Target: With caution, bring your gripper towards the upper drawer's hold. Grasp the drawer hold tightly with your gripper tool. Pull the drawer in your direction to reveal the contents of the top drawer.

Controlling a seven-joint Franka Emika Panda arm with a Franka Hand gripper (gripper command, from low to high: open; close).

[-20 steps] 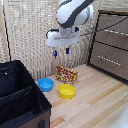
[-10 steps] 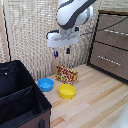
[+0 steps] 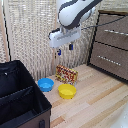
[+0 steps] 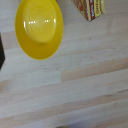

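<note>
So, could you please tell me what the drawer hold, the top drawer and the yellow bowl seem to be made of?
Drawer hold: probably metal, a pale silvery bar. Top drawer: looks like brown wood or veneer, matte. Yellow bowl: likely glossy plastic, with bright highlights and moulded rings.

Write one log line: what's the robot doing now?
phase: approach | blue-tipped two-finger gripper: open, empty, above floor | silver bar handle on top brown drawer: untouched, shut

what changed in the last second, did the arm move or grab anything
Very little. The pincer hangs in the air above the floor items, holding nothing, and any drift toward the dresser is too slight to call. The drawer hold is untouched and the top drawer stays closed; the yellow bowl has not moved.
</note>
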